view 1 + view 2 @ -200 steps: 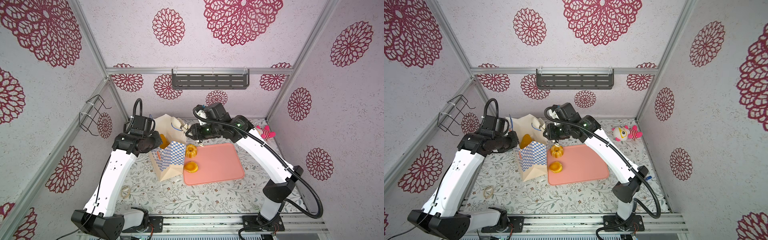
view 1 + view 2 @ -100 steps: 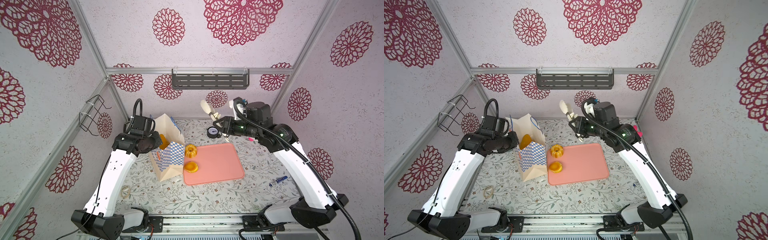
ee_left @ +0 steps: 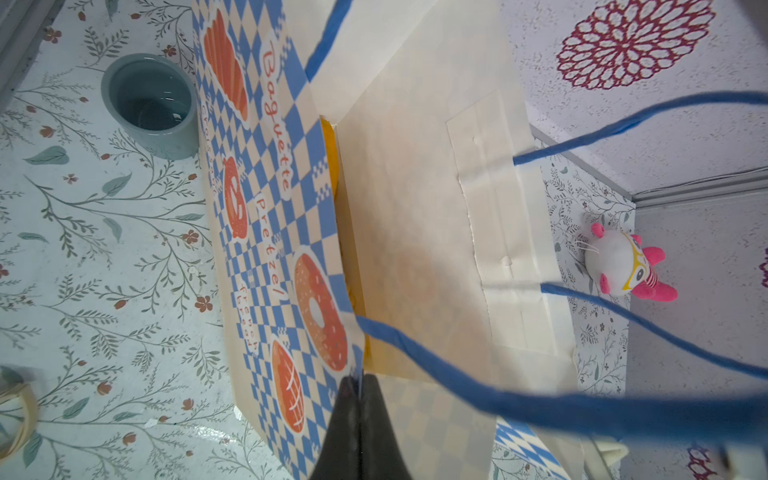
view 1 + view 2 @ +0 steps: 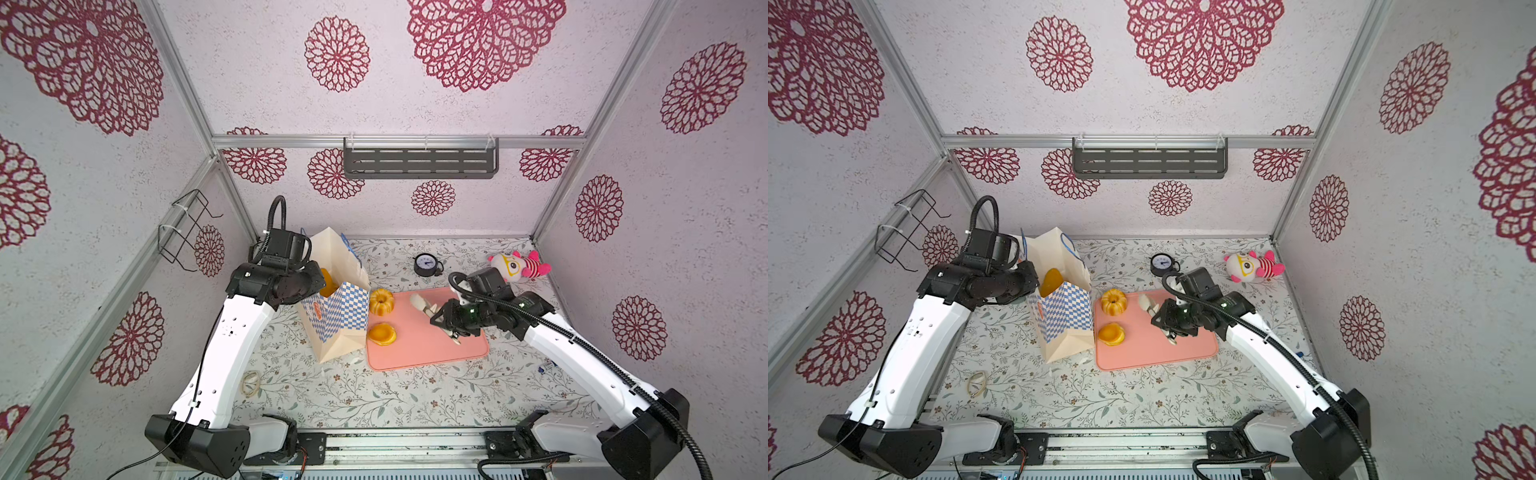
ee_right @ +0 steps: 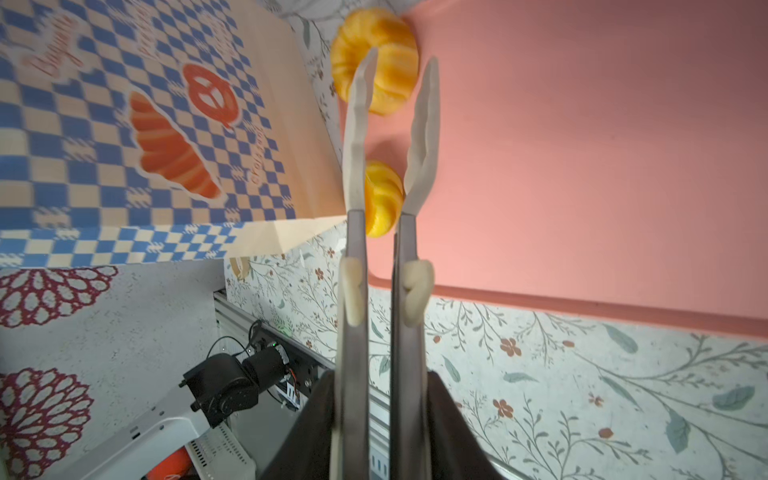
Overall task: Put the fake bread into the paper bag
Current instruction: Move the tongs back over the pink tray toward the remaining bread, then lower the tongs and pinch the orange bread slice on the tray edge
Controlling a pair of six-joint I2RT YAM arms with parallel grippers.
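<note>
The left gripper (image 3: pixel 359 384) is pinching the bag (image 4: pixel 332 316) rim, jaws pressed together. The right gripper (image 5: pixel 380 395) is clamping tongs (image 5: pixel 355 166), whose tips are standing slightly apart and empty above the tray (image 4: pixel 424 345). Two bread (image 4: pixel 381 302) pieces are lying at the tray's bag-side edge, and more is showing inside the bag. The remaining tray and the table (image 4: pixel 374 399) front are lying open.

A: What's inside the paper bag (image 4: pixel 337 309)?
B: You see one piece of fake bread (image 4: pixel 328 283) at its mouth; anything deeper is hidden.
A: And the left gripper (image 3: pixel 358 386)?
B: Cut off by your wrist view's edge, like the tongs (image 5: pixel 357 241).
</note>
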